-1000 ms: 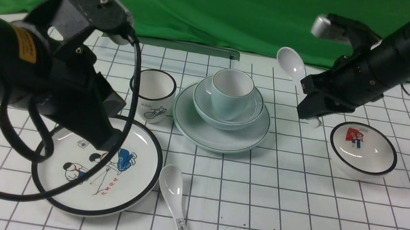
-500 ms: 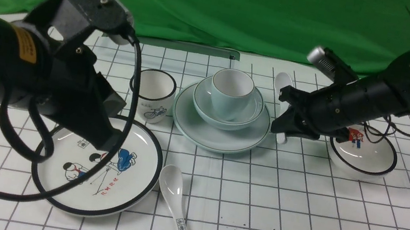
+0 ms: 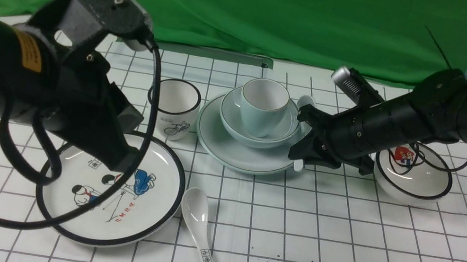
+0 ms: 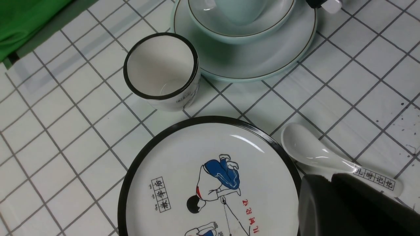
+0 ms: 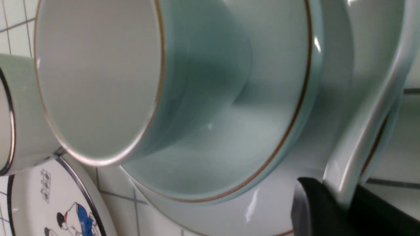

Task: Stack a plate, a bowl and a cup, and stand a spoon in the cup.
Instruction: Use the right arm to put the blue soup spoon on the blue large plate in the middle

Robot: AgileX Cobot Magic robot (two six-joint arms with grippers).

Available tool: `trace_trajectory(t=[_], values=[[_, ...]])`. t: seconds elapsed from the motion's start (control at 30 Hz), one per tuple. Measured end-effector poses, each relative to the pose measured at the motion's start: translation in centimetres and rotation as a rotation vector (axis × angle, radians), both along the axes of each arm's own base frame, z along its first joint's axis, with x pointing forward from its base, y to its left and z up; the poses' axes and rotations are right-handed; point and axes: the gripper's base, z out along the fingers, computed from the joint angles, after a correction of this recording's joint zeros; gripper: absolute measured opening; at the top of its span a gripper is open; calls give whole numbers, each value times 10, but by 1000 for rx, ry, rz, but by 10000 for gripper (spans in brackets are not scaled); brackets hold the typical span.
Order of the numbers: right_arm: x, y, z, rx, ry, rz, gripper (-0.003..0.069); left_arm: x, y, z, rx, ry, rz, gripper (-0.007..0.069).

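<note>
The pale blue-green plate carries the bowl, and the cup stands upright in the bowl. My right gripper is low at the stack's right edge, shut on the plain white spoon. The spoon's scoop rises beside the bowl rim, outside the cup. The right wrist view shows the cup, bowl, plate and the spoon handle in the right gripper. My left gripper is shut and empty above the cartoon plate, also in its wrist view.
A black-rimmed bicycle cup stands left of the stack. The cartoon plate and a spoon with black characters lie at the front left. A black-rimmed bowl with a red picture sits under my right arm.
My right arm has come down and to the left with the spoon, from high at the back right to the stack's right edge. The left arm has not moved.
</note>
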Motion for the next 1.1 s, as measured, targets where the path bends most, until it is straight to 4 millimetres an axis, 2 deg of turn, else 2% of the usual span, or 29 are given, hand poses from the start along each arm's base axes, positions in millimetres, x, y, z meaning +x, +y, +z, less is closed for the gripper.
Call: trace_trajectory(t=[0.27, 0.57, 0.73, 0.8, 0.9, 0.93, 1.0, 1.07, 1.1], values=[[8, 13, 8, 12, -40, 9, 78, 0, 0, 0, 0, 0, 0, -9], [11, 19, 2, 22, -13, 23, 86, 0, 0, 0, 0, 0, 0, -9], [10, 19, 2, 22, -6, 29, 168, 0, 0, 0, 0, 0, 0, -9], [10, 19, 2, 23, -1, 34, 230, 0, 0, 0, 0, 0, 0, -9], [8, 19, 2, 26, 17, 49, 379, 0, 0, 0, 0, 0, 0, -9], [7, 19, 3, 31, 17, 52, 402, 0, 0, 0, 0, 0, 0, -9], [6, 18, 9, 31, 10, 82, 433, 0, 0, 0, 0, 1, 0, -9], [5, 16, 12, 26, 6, 108, 434, 0, 0, 0, 1, 2, 0, -9], [6, 9, 22, -4, -16, 144, 419, 0, 0, 0, 1, 2, 0, -9]])
